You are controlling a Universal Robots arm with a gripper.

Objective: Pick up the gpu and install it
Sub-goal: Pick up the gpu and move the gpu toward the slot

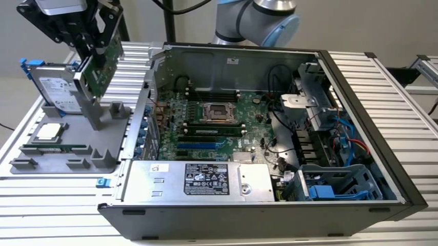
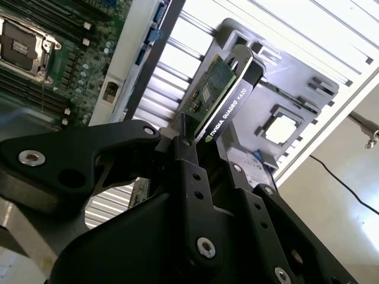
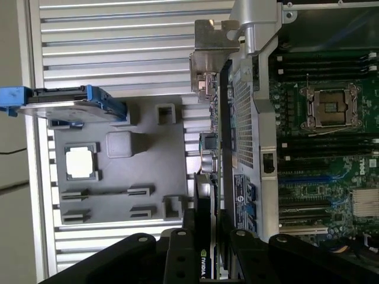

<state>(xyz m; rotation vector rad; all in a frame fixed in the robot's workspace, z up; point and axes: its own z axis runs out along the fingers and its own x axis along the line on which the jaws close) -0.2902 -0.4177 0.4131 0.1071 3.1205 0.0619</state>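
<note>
The gpu [image 1: 104, 64] hangs tilted in the air over the grey holder tray [image 1: 68, 165], at the exterior view's upper left. Its green board faces the open computer case [image 1: 356, 102]. My gripper [image 1: 92, 38] is shut on its upper end from above. In the second wrist view the black fingers [image 2: 188, 171] clamp the gpu [image 2: 220, 100], green board on one side and black shroud on the other. In the first wrist view the gpu [image 3: 208, 148] is seen edge-on, its silver bracket [image 3: 208, 56] at the far end, above the gap between tray and case wall.
The case lies open with the motherboard [image 1: 205, 123] and its blue slot [image 1: 198, 145] exposed. On the tray stand a silver hard drive in a blue frame [image 1: 56, 87], a processor chip [image 1: 49, 131] and a narrow green memory stick [image 1: 58, 148]. The power supply [image 1: 198, 179] fills the case's near side.
</note>
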